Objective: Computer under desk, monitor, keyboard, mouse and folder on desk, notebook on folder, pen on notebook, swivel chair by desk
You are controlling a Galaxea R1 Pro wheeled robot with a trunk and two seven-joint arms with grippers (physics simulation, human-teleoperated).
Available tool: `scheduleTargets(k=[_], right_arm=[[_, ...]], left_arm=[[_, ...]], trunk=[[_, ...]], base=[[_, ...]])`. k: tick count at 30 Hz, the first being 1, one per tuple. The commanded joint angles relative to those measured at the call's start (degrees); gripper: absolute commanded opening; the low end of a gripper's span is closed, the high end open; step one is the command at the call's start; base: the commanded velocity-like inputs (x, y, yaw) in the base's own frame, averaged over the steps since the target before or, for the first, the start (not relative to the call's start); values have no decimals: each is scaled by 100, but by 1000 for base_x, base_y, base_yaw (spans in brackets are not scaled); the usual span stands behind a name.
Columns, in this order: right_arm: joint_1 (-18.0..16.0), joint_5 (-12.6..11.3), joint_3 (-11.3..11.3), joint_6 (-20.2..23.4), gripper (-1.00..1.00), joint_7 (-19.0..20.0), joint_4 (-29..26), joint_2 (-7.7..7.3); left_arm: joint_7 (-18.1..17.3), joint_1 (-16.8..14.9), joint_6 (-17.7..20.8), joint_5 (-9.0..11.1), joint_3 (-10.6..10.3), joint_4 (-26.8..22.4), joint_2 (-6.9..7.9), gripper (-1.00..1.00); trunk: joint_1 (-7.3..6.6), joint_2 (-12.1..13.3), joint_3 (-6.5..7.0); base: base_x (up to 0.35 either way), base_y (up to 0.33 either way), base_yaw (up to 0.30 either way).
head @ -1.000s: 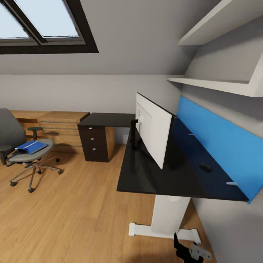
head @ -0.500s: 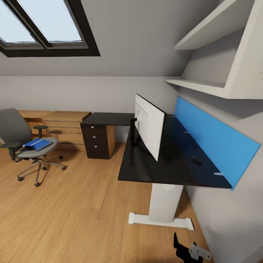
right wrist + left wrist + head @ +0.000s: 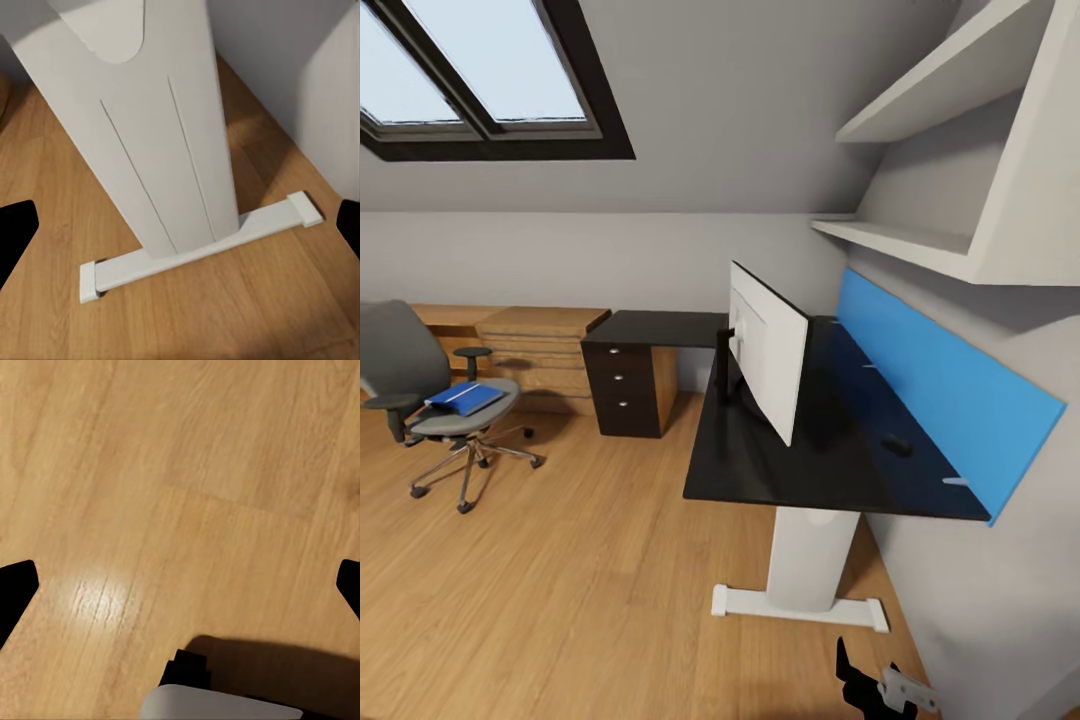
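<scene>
My head camera looks down from high across the desk [image 3: 760,470], left wrist camera faces straight down close over the floor [image 3: 180,472], right wrist camera sits near the desk's white leg [image 3: 150,142], which my head view shares.

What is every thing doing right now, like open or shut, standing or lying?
monitor: upright on the desk, white back showing.
desk: drawers shut.
folder: lying flat on the swivel chair seat.
swivel chair: upright, away from the desk.
mouse: resting on the desk.
left gripper: open.
right gripper: open.
</scene>
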Motion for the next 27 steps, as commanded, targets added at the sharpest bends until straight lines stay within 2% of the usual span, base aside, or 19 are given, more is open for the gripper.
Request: scheduleTargets(k=[1, 10, 13, 16, 17, 23, 24, 25, 26, 27], right_arm=[[-6, -62, 25, -17, 100, 43, 11, 0], [-6, -54, 37, -52, 100, 50, -3, -8], [-18, -100, 13, 25, 100, 36, -173, -324], [-29, -191, -3, 327, 100, 31, -424, -618], [-33, -288, -16, 732, 100, 29, -666, -799], [-39, -566, -44, 2323, 100, -54, -1855, -1333], [-38, -609, -48, 2727, 100, -214, -2299, -1508], [-39, -624, -49, 2893, 100, -341, -2513, -1583], [-39, -642, -50, 3174, 100, -692, -2931, -1705], [-40, -645, -49, 3297, 100, -908, -3138, -1751]], left_arm=[[21, -4, -22, 52, -38, 4, 16, 100], [26, -2, -70, 53, -37, -22, 130, 100], [27, -3, -84, 53, -36, -28, 154, 100], [27, -3, -92, 53, -35, -33, 162, 100], [28, -2, -95, 53, -35, -34, 165, 100], [28, 0, -99, 53, -32, -34, 171, 100], [28, 0, -99, 53, -33, -35, 174, 100], [28, 1, -100, 53, -33, -36, 175, 100], [28, -1, -100, 53, -34, -37, 176, 100], [28, -1, -100, 53, -34, -37, 177, 100]], trunk=[[-23, 38, 13], [-220, 399, 174], [-286, 520, 228], [-352, 640, 282], [-374, 680, 300], [-506, 921, 408], [-528, 961, 426], [-550, 1001, 444], [-572, 1041, 462], [-594, 1081, 480]], base=[[0, 0, 0], [0, 0, 0], [0, 0, 0], [0, 0, 0], [0, 0, 0], [0, 0, 0], [0, 0, 0], [0, 0, 0], [0, 0, 0], [0, 0, 0]])
